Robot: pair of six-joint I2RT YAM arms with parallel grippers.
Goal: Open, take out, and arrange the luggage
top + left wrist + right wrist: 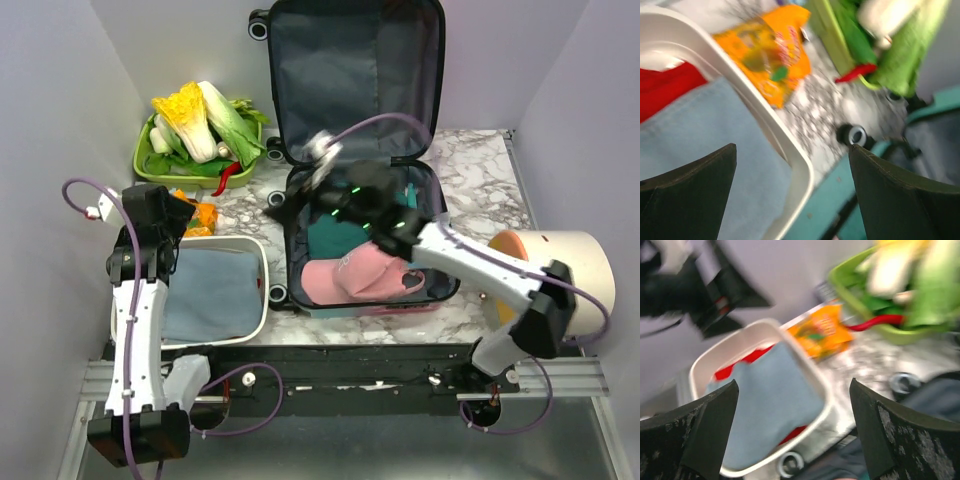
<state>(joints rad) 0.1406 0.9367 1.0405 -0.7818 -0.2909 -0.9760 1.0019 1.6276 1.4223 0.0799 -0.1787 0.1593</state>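
- Small hard-shell child's suitcase, pink-to-teal w/ dark grey fabric lining [350,80], lies open at ctr of the marble table [470,170]. Lid stands toward 12 o'clock, base tray toward 6.
- In the base: a folded teal garment [335,235] and a pink cap [350,275], neither taken out yet.
- Right pincer [794,385] hangs over the suitcase's 9 o'clock edge, blurred in the overhead view. Its jaws are spread wide w/ nothing between them.
- Left pincer [792,147] sits at 9 o'clock, above the far rim of a white rectangular basin [230,239]. It too is spread wide and empty.
- The basin, at 8 o'clock, holds a light-blue cloth [210,295]. An orange snack packet [200,215] lies just beyond it, a green basket of vegetables [160,180] at 10, a cream cylindrical container [570,265] at 4.
- Handling, est.: shell stiff, smooth, prob. slippery, and the black wheels [277,293] may let it roll, so hold it by the base rim. Contents look soft and light: pinch a fold of cloth, take the cap by its brim.
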